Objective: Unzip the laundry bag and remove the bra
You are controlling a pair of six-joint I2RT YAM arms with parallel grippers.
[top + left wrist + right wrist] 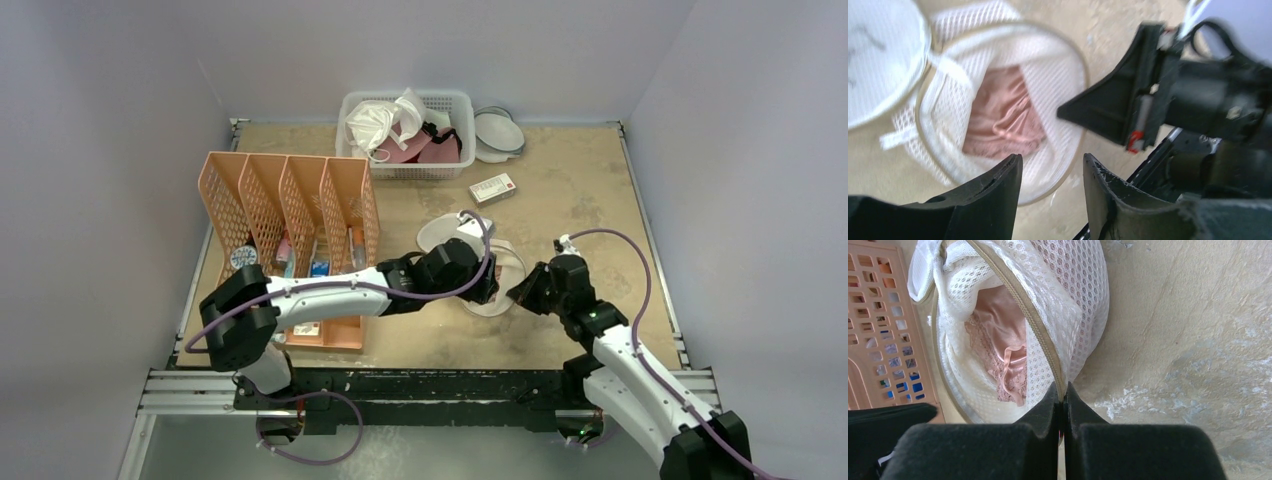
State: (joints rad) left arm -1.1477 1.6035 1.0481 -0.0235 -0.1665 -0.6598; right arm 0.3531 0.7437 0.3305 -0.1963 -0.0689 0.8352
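The white mesh laundry bag lies unzipped at mid-table, its flat lid folded back. In the left wrist view the bag gapes and the pale pink bra lies inside it. My left gripper is open and empty, just above the bag's near rim. My right gripper is shut on the bag's zip rim at its right edge. The bra's lace shows inside the bag. The right gripper's black fingers show in the left wrist view.
An orange file rack stands left of the bag and shows in the right wrist view. A white basket of clothes, white blue-rimmed dishes and a small box sit at the back.
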